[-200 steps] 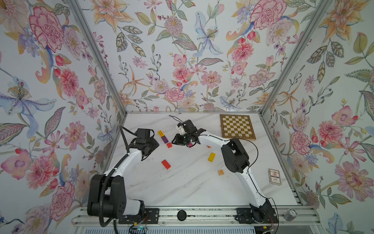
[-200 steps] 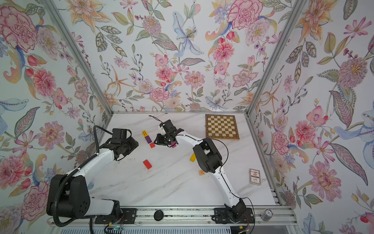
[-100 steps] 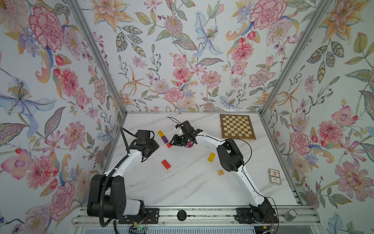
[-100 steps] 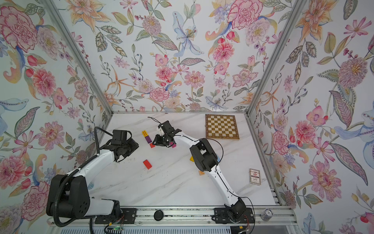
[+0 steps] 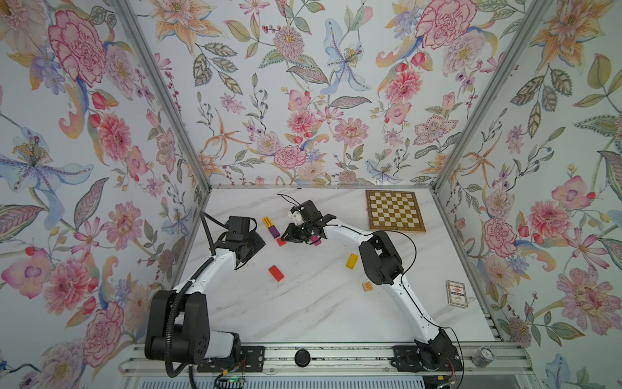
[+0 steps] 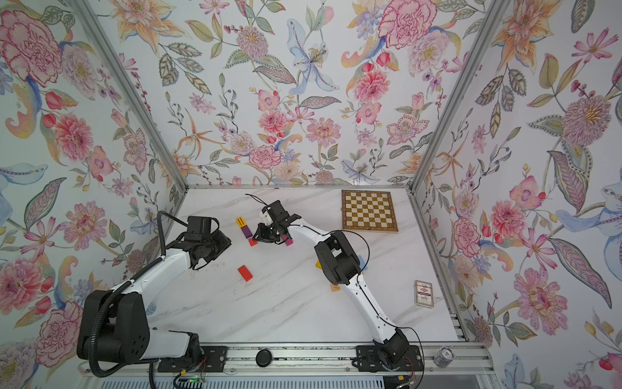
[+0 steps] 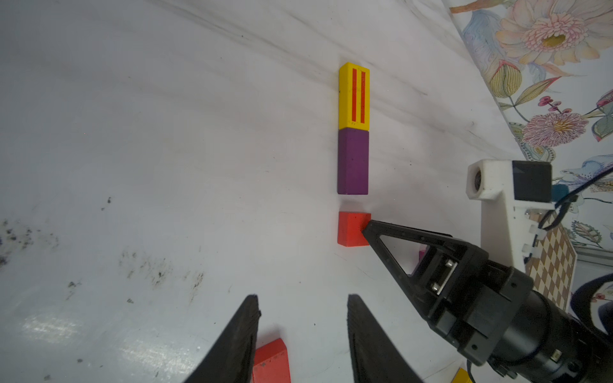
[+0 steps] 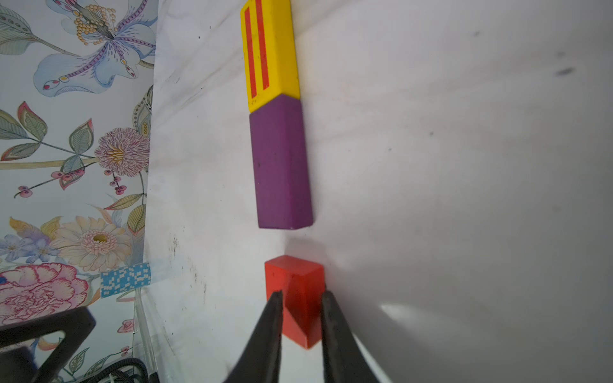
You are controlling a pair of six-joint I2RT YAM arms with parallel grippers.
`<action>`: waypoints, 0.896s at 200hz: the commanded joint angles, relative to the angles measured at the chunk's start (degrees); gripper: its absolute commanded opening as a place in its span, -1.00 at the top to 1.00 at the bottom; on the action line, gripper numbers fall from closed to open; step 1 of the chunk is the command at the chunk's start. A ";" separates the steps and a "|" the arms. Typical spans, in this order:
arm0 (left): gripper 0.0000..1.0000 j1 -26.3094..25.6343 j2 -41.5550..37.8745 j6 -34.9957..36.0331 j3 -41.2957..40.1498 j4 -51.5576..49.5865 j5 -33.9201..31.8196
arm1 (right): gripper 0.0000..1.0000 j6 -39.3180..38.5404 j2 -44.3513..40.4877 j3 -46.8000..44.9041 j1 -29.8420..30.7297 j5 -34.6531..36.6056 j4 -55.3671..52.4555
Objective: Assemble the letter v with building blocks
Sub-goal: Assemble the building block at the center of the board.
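Note:
A yellow block with red stripes (image 5: 267, 222) and a purple block (image 5: 274, 231) lie end to end in a row. A small red block (image 8: 298, 282) sits a short gap past the purple one. My right gripper (image 8: 302, 293) is part open at the edge of this red block, low on the table. A magenta block (image 5: 315, 239) lies under the right wrist. My left gripper (image 7: 302, 298) hangs open and empty just left of the row, with a flat red block (image 7: 270, 361) lying by one finger.
A loose yellow block (image 5: 352, 261), a cube marked W (image 5: 367, 286) and a light blue block (image 6: 361, 262) lie by the right arm. The chessboard (image 5: 394, 211) is at the back right. A card box (image 5: 456, 293) lies near the right wall.
My right gripper has moved left to the small red block at the end of the row and its jaws have narrowed a little. The left arm has stayed still.

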 commanded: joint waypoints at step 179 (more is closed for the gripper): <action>0.07 0.42 -0.45 0.05 -2.08 1.41 1.09 | 0.25 -1.87 -10.69 -8.14 -1.12 1.49 0.98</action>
